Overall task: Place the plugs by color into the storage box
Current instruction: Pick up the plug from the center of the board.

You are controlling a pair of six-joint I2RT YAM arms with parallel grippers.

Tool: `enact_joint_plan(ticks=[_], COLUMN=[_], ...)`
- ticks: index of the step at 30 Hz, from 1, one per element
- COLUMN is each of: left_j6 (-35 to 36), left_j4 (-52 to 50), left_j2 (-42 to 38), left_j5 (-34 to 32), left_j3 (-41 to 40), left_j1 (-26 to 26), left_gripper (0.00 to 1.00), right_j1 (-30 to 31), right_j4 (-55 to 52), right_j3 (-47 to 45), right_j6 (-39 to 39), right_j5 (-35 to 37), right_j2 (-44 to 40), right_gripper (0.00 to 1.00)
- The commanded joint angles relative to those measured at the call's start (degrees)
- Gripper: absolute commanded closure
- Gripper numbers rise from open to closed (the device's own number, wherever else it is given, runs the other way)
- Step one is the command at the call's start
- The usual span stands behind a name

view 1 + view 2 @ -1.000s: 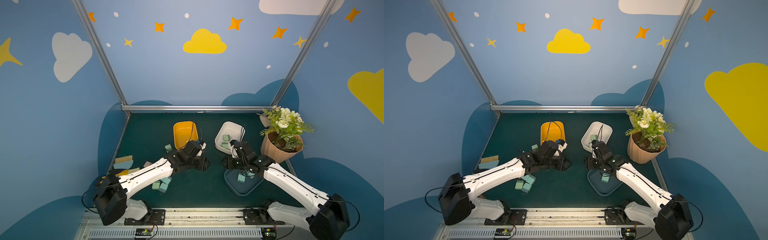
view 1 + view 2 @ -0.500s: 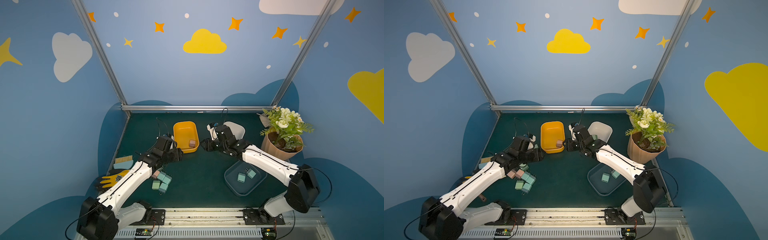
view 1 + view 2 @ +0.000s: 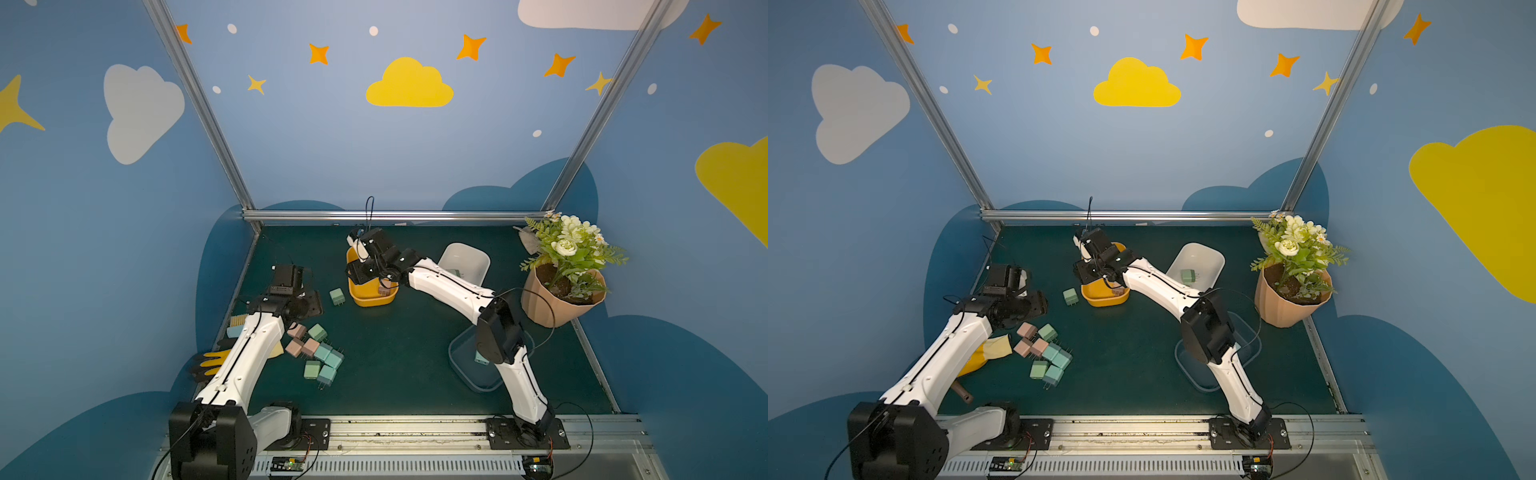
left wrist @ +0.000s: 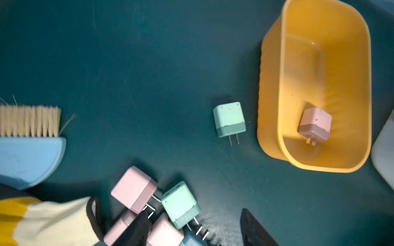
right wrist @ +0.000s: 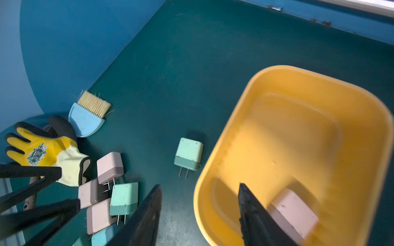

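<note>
I'd call it early. I see one pink plug point(image 4: 315, 124) in the yellow bin point(image 3: 372, 301), a green plug point(image 3: 1187, 275) in the white bin point(image 3: 1200, 253) and a teal plug point(image 3: 480, 358) in the dark blue tray point(image 3: 469, 374). A lone green plug point(image 3: 337, 296) and a mixed pile point(image 3: 318, 353) remain on the counter point(image 3: 395, 353). The right claw point(image 5: 199, 185) is over the yellow bin, the left claw point(image 4: 193, 213) near the pile. Both are apart and empty.

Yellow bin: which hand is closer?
Right. The right hand hangs over the rim of the yellow bin; the left hand is off to its side, above the loose plugs.
</note>
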Motion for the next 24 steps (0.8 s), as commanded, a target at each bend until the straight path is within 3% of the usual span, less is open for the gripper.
enact_joint_plan(ticks=[1,14,18,24], left_j6=[6.22,1.71,2.17,1.08], left_j4=[-0.24,-4.89,-4.75,-4.52], left_j2=[-2.54,-19.70,-22.36,-26.30], left_j5=[-4.47,-7.33,-7.67,-0.67], left_j3=[-1.35,-9.25,-9.24,-8.94], left_j1=[-1.47,-3.90,-4.96,-6.38], left_gripper=[0.31,0.32,0.31,0.27], right_j1=[0.95,5.72,7.13,8.65], right_j4=[-5.20,-5.35,-5.15,-3.67], right_j3=[3.55,15.74,18.29,18.33], right_j6=[-2.38,-1.98,-1.16,-2.17], right_j5=[-0.03,-1.37,3.15,11.75], right_j2=[3.39,16.61,19.57,21.51], right_gripper=[0.41,0.40,0.39,0.35])
